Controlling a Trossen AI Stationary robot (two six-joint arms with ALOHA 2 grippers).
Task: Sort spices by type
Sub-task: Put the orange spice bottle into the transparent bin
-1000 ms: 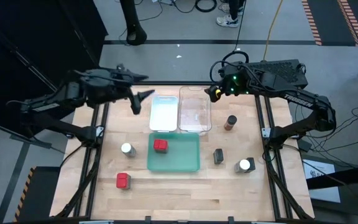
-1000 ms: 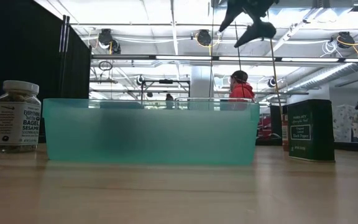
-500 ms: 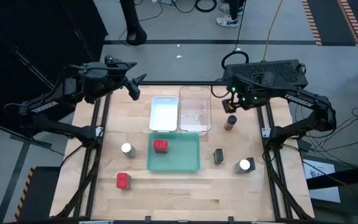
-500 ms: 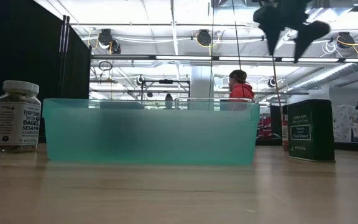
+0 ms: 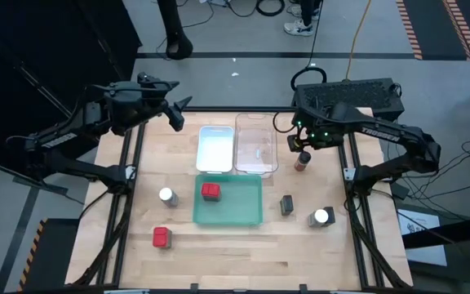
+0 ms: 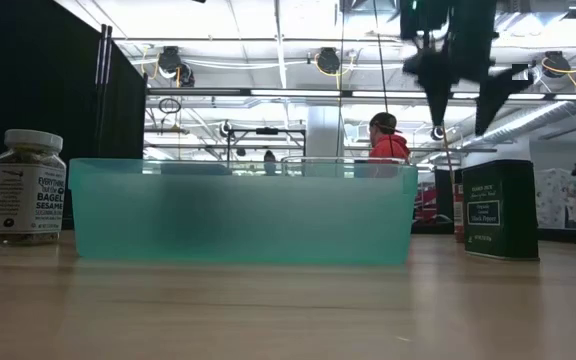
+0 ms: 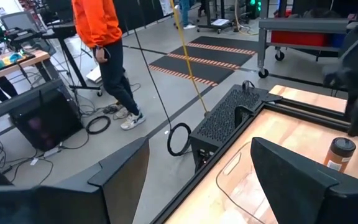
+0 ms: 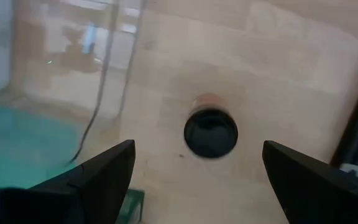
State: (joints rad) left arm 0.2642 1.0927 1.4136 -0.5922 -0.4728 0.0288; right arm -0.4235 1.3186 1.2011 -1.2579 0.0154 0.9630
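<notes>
Your right gripper (image 5: pixel 299 145) hangs above the brown dark-lidded jar (image 5: pixel 303 161) — jaws spread wide, holding nothing — at the far right of the tabletop (image 5: pixel 235 245), just right of the clear tray (image 5: pixel 256 145). Your left gripper (image 5: pixel 179 114) waits at the far left corner, jaws open and empty. One red tin (image 5: pixel 210 191) sits in the green tray (image 5: pixel 251 214); the other spices stand scattered on the wood.
</notes>
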